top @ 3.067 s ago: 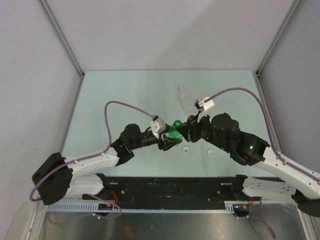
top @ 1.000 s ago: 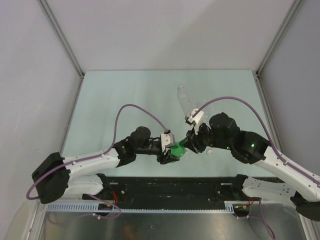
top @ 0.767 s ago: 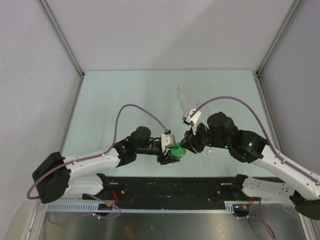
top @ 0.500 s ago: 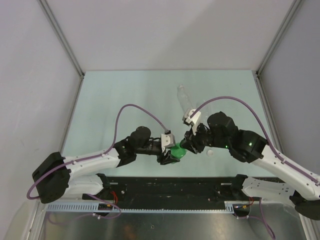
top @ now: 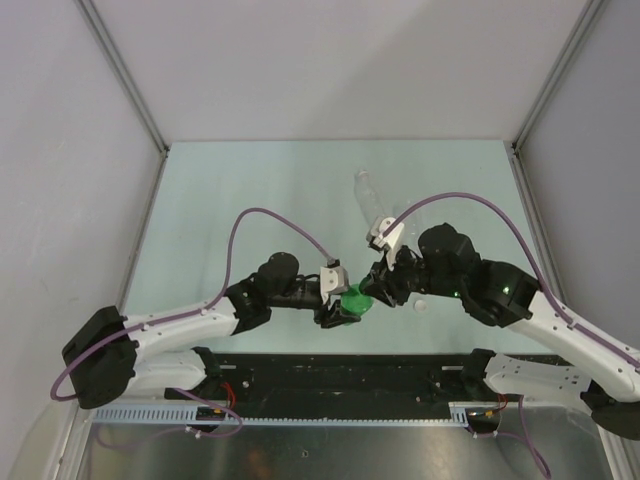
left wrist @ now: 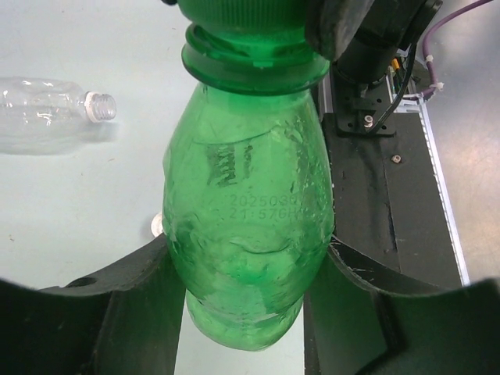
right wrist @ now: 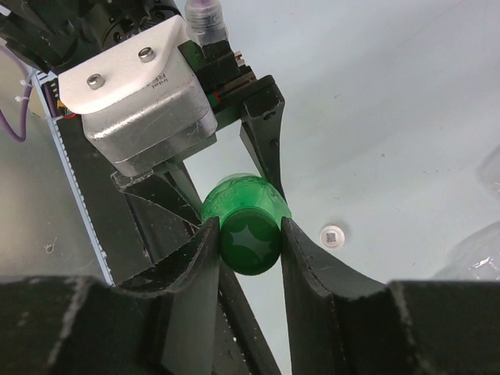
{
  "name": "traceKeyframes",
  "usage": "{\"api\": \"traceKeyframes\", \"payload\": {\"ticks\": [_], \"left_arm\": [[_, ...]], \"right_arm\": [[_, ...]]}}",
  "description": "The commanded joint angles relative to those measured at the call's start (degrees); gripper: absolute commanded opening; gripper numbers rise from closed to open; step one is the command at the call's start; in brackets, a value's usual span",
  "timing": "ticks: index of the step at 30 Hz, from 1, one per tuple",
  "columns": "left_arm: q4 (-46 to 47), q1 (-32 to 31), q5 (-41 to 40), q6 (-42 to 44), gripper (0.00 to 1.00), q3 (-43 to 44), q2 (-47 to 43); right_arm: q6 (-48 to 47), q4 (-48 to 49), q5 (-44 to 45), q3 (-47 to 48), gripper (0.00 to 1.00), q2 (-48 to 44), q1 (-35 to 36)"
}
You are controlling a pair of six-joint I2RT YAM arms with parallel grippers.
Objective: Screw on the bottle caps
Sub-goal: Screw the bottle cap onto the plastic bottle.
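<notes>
**Green bottle clamped at both ends, cap being threaded**

Both arms have drawn the green bottle point(top: 352, 300) back toward their bases since the earliest frame; over the last second almost nothing has shifted.

From the top camera, the left gripper point(top: 340, 310) meets the green bottle from the left and the right gripper point(top: 372, 290) from the right. Beyond the green bottle, farther out on the table point(top: 250, 200), a clear bottle point(top: 368, 195) lies on its side. A white cap point(top: 421, 305) sits to the green bottle's right, just beside the right gripper.

At the left wrist, both fingers press the green bottle's belly, so this hand is clamped on the body, neck pointing up. The wall looks crinkled where it is squeezed.

At the right wrist, the two fingers are closed on the sides of the dark green cap point(right wrist: 250, 238), seen end-on at the bottle's mouth. How far it is threaded cannot be told.

The bottle seems empty, light and thin-walled, likely to buckle or twist under a hard squeeze, so the wide belly is the sensible hold. The cap looks small, stiff and slick; a square pinch across its rim should resist slipping while turning.
</notes>
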Motion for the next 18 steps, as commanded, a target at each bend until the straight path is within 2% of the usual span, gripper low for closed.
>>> {"api": "traceKeyframes", "payload": {"ticks": [1,6,18], "left_arm": [[8.2,-0.1,1.8,0.4,0.00,0.8,-2.7],[9.5,-0.1,2.0,0.0,0.00,0.9,-2.6],[10.0,-0.1,1.8,-0.5,0.00,0.9,-3.1]], "right_arm": [[-0.4,-2.1,0.9,1.5,0.20,-0.5,0.7],[-0.3,-1.6,-2.2,1.5,0.25,0.5,1.0],[-1.2,0.3,-0.2,1.5,0.34,0.6,2.0]]}}
